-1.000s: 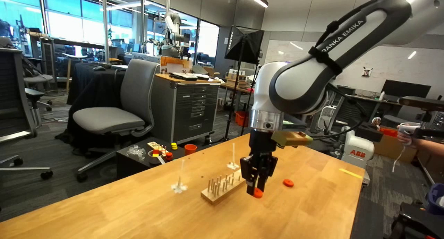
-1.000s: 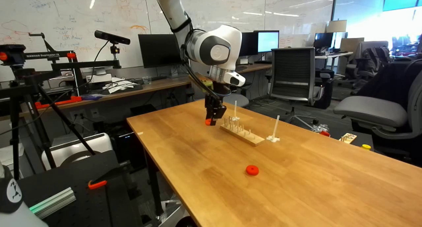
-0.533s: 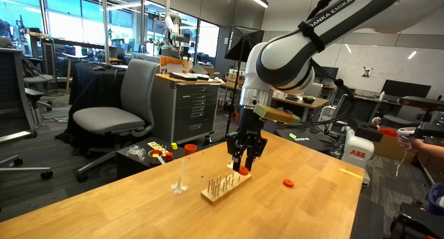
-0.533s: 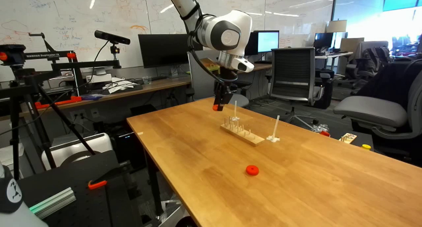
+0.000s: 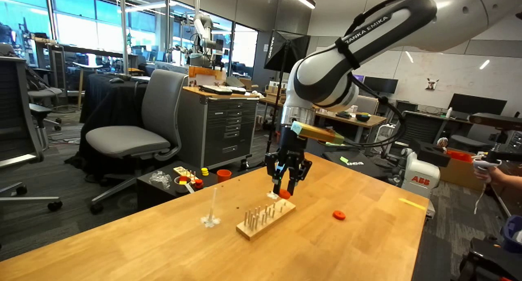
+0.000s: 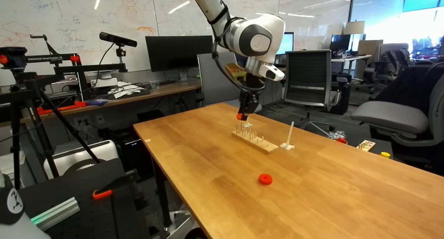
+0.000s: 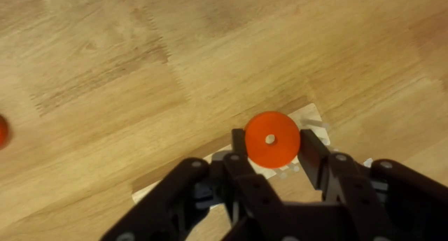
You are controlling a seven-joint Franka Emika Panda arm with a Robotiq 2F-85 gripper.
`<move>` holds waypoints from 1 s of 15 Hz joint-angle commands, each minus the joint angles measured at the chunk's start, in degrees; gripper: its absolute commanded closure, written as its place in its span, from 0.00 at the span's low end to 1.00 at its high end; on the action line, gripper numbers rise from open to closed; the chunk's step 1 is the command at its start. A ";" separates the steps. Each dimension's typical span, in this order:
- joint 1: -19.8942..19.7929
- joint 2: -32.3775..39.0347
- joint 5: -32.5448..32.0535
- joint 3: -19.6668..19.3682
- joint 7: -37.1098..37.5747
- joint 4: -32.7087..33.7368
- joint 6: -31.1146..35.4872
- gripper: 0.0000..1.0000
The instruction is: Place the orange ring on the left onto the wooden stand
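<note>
My gripper [image 5: 284, 190] is shut on an orange ring [image 5: 285, 195], which sits flat between its two fingertips. In an exterior view, the gripper [image 6: 245, 116] and the ring [image 6: 239, 117] hang above the peg-filled end of the pale wooden stand [image 6: 255, 142]. In the wrist view, the ring [image 7: 273, 155] covers part of the stand [image 7: 308, 112]. Something pale shows through its hole; I cannot tell if it is a peg. The stand [image 5: 267, 226] lies on the table with its upright pegs. A second, identical ring [image 5: 339, 215] lies flat on the table, also seen in an exterior view [image 6: 265, 179].
Thin clear upright posts on white bases stand beside the wooden stand: one post [image 6: 290, 133] near its bare end, another post [image 6: 248, 120] behind the pegs. A low black side table with an orange cup [image 5: 223, 175] stands past the table edge.
The gripper has risen from near the table surface and carried the ring over toward the stand, rightward in one exterior view, leftward in the other. The second ring and stand have not moved.
</note>
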 commanded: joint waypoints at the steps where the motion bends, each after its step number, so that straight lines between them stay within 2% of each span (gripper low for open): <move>1: -0.99 3.69 2.08 -0.54 1.04 5.85 -3.64 0.83; 15: -2.81 11.00 2.68 -1.34 2.88 13.59 -7.24 0.83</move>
